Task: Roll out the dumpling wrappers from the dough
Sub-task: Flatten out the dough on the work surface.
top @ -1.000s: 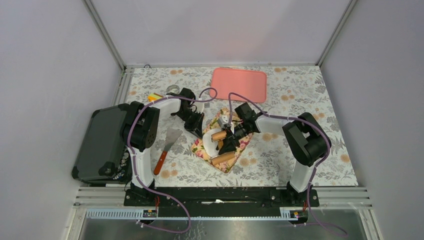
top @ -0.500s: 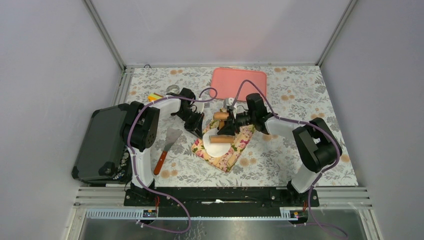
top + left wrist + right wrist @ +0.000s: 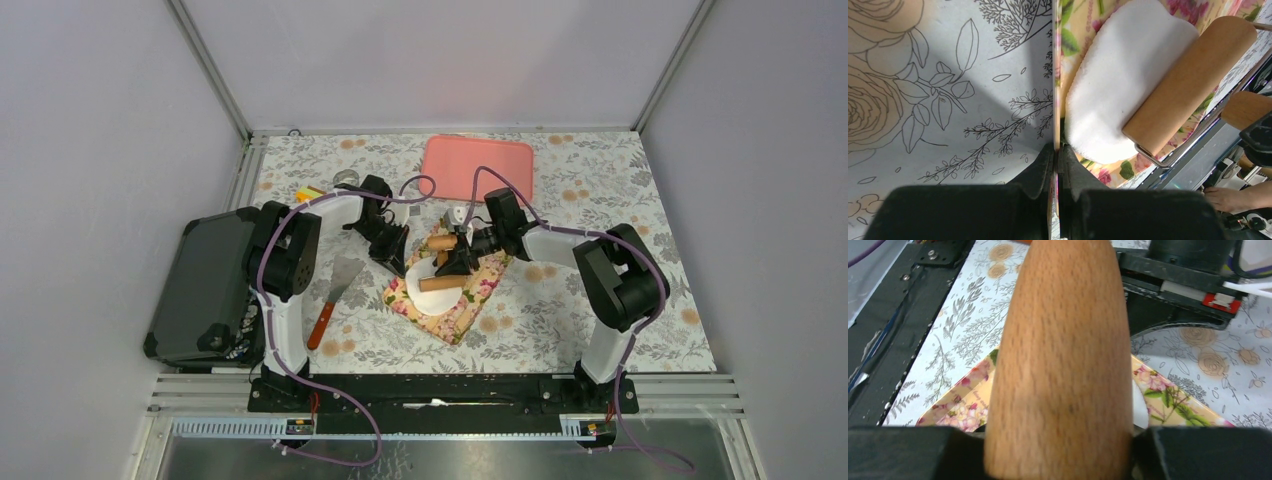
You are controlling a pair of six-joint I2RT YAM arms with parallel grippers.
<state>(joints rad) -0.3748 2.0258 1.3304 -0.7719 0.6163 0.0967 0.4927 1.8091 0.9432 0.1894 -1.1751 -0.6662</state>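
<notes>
The right gripper (image 3: 457,262) is clamped on the wooden rolling pin (image 3: 440,283), its two fingers pressed against either side of the handle in the right wrist view. A second ago the pin sat lower on the floral mat (image 3: 470,302), toward the mat's near corner, covering only the near edge of the dough (image 3: 424,297). It now lies across the far half of the dough, leaving the near rounded part bare. The right elbow, which swung out to the right half a second ago, has drawn in a little. The left gripper (image 3: 1055,150) has not shifted: its jaws are closed flat on the left edge of the mat, pinning it to the table (image 3: 600,190).

The right arm reaches in from the right, forearm running leftward over the table with the wrist turned down onto the mat. The left arm stretches from its base up the left side, and its wrist angles down to the mat's edge.

The dough is a flat white sheet on the mat. In the left wrist view the wooden roller rests across it and one end of the dough lies just beside the left fingertips.
</notes>
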